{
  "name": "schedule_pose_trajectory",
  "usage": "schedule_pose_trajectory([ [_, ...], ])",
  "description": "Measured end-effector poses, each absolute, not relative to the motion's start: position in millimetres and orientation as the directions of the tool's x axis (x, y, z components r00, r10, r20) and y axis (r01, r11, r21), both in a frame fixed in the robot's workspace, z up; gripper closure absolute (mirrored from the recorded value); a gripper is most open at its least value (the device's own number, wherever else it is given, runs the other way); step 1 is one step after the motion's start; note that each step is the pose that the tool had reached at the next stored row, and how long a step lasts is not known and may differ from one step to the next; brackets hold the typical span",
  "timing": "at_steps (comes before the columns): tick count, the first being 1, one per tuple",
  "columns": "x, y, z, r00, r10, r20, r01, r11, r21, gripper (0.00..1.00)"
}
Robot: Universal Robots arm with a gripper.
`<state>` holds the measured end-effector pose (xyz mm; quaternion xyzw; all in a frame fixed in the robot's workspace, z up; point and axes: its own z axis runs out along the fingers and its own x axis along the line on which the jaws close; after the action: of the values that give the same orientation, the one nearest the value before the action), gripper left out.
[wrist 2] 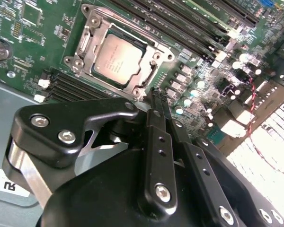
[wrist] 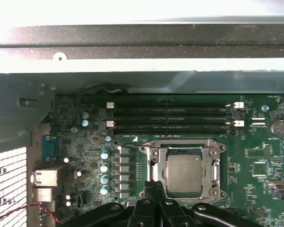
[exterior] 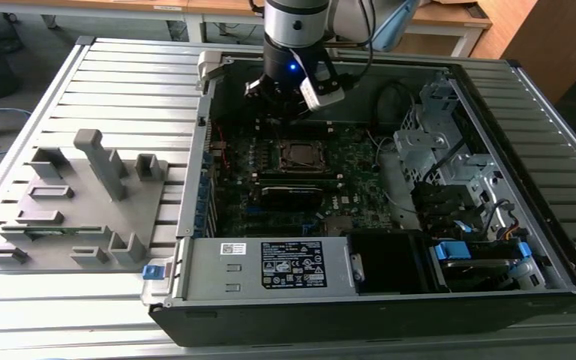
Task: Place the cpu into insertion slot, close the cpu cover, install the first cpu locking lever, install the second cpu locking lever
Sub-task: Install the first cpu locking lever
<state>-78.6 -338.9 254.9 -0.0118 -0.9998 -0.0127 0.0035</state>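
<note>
The cpu (wrist 2: 117,59) (wrist: 183,171) is a flat grey-metal square lying in the insertion slot (exterior: 301,155) on the green board. The cpu cover (wrist 2: 154,56) (wrist: 184,144), a silver frame with a window, lies flat around the chip. Thin silver lever rods run along the frame's sides (wrist: 216,168). My gripper (wrist 2: 157,97) (wrist: 154,187) is shut with nothing between its black fingers. Its tips hover just beside one corner of the socket frame. In the exterior view the gripper (exterior: 288,112) hangs inside the open computer case, just beyond the socket.
Long black memory slots (wrist: 170,118) run beside the socket. Case walls surround the board, with a drive cage (exterior: 448,150) at the exterior view's right and a power supply (exterior: 288,266) in front. A grey fixture tray (exterior: 78,202) lies outside the case at the left.
</note>
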Motion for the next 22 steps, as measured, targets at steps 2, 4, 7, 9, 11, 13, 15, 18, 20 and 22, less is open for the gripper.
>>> schedule_pose_trajectory([
  [2,-78.7,-339.0,254.8,-1.000,0.024,0.020,0.024,0.999,0.025,0.89],
  [4,-78.8,-339.0,254.8,-0.999,0.024,0.026,0.024,0.999,0.024,0.89],
  [7,-78.7,-339.0,254.8,-0.999,0.024,0.028,0.024,0.999,0.025,0.89],
  [9,-78.7,-339.0,254.8,-0.999,0.024,0.029,0.024,0.999,0.024,0.89],
  [11,-78.7,-339.0,254.9,-0.999,0.024,0.029,0.024,0.999,0.025,0.89],
  [13,-78.7,-339.0,256.5,-0.999,0.024,0.029,0.024,0.999,0.025,0.89],
  [15,-78.7,-339.0,259.7,-0.999,0.024,0.029,0.024,0.999,0.025,0.89],
  [18,-78.7,-339.0,261.9,-0.999,0.024,0.029,0.024,0.999,0.025,0.89],
  [20,-78.7,-338.9,261.9,-0.999,0.023,0.029,0.024,0.999,0.025,0.89],
  [22,-79.9,-339.0,261.7,-0.999,0.024,0.029,0.024,0.999,0.025,0.89],
])
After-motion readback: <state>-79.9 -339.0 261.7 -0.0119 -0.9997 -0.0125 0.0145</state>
